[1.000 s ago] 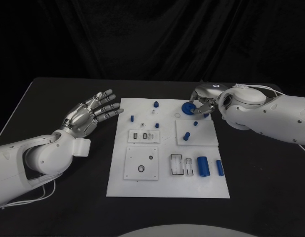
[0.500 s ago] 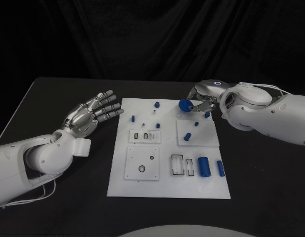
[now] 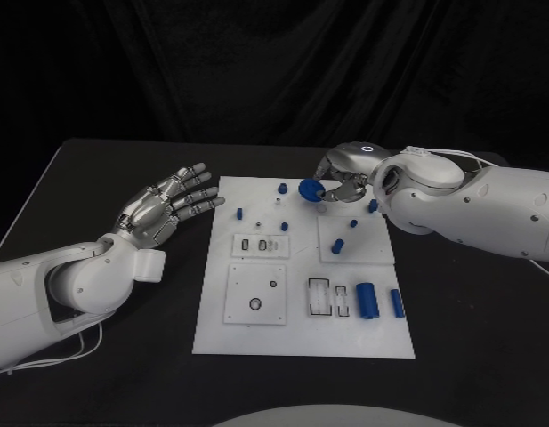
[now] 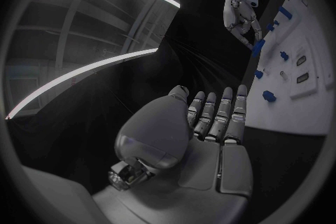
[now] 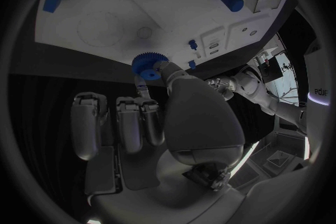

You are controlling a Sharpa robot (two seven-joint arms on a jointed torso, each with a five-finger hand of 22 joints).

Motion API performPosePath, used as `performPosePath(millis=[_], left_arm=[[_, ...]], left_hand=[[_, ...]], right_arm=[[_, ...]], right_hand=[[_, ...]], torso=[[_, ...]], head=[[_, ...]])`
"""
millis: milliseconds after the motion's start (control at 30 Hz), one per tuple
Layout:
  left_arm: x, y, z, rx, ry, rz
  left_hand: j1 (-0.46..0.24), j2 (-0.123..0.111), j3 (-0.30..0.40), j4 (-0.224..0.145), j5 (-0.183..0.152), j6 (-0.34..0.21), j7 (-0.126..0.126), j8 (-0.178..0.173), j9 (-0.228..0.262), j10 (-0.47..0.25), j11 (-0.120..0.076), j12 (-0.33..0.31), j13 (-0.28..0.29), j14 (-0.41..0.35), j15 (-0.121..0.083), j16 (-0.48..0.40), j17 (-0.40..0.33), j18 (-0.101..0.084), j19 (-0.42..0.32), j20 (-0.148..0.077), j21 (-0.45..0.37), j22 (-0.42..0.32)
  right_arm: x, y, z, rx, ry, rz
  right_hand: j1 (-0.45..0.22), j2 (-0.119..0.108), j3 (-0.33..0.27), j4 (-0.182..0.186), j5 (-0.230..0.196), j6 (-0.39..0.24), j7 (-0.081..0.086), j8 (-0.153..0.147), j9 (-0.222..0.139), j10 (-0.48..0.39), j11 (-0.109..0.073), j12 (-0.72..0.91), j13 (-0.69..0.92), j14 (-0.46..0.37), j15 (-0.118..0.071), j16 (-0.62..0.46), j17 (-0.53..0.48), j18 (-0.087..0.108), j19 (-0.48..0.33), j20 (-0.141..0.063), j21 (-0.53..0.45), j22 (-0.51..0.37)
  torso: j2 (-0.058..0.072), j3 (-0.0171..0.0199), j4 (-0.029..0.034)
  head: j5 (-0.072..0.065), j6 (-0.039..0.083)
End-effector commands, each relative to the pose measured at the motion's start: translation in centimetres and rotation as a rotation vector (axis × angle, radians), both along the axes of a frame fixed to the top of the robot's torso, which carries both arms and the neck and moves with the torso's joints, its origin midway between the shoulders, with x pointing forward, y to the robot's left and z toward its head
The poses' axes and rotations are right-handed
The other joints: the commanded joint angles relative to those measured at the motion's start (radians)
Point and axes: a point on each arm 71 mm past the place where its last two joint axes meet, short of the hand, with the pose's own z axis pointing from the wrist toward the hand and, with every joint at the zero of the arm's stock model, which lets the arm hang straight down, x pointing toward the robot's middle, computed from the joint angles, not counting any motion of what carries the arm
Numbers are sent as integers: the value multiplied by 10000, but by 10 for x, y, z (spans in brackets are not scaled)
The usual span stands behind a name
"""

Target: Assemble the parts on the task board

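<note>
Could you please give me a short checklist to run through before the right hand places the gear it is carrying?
1. Gear held: the right hand pinches the blue gear; its teeth show in the right wrist view. Ok.
2. Gear above the task board, near its far edge. Ok.
3. Target seat for the gear: which spot on the board is meant is unclear. Cannot tell.
4. Left hand out of the way: open, beside the board's left edge, touching nothing. Ok.
5. Nearby blue pegs standing clear of the carried gear. Ok.
</note>
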Motion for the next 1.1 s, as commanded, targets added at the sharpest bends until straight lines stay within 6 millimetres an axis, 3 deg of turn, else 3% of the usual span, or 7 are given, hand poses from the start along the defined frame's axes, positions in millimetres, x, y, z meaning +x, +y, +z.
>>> performPosePath(millis=[33,400,500,1100], left_arm=[[0,-2,0,-147,-27,-101],[0,-3,0,-147,-15,-124],[0,-3,0,-151,-19,-126],[1,-5,-1,-148,2,-183]], left_hand=[[118,11,63,-20,46,12,59,-5,3,-19,74,64,14,8,55,47,0,-187,-57,11,38,-10],[118,11,63,-20,46,12,59,-5,3,-19,74,64,14,8,55,47,0,-187,-57,11,38,-10],[120,8,81,-20,46,20,63,-3,4,-16,81,68,15,7,58,53,1,-189,-60,11,38,-10],[120,8,81,-20,46,20,63,-3,4,-16,81,68,15,7,58,53,1,-189,-60,11,38,-10]], right_arm=[[0,6,-2,-140,134,168],[2,30,-8,-383,428,508],[3,35,-10,-392,428,576],[5,51,-15,-345,404,863]], right_hand=[[-99,48,67,-12,-36,424,-464,230,2696,1040,-18,27,2629,1049,-10,25,2634,85,389,-56,37,2265],[-158,60,131,-56,-397,329,-430,171,2766,1040,17,27,2629,1049,21,25,2634,96,358,-30,-5,2255],[-169,58,138,-64,-460,315,-426,161,2777,1040,22,27,2629,1049,25,25,2634,97,355,-26,-10,2255],[-251,71,189,-99,-964,157,-373,26,2810,1040,70,27,2629,1049,71,25,2634,144,225,17,-171,2196]], torso=[[3,4,18],[16,9,35],[9,15,13],[13,19,2]], head=[[-32,-26],[-88,-74],[-92,-97],[-108,-140]])
